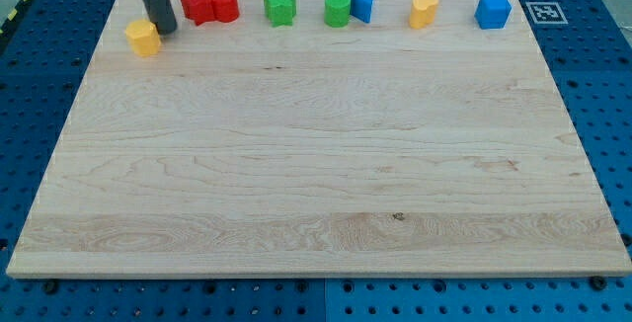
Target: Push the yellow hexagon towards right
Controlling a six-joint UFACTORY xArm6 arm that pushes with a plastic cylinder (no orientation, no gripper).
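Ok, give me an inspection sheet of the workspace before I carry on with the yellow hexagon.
Surface: wooden board, flat.
Job's things: yellow hexagon near the view's top left corner.
Clutter: along the top edge, two red blocks touching; green star; green block against blue triangle; yellow block; blue cube.
Grippers: one in view; my tip sits just right of the yellow hexagon, at its upper edge.
Cables: nothing seen.
Surroundings: blue perforated table, marker tag.

Pale wooden board (316, 164) carries two yellow, two red, two green, two blue blocks.
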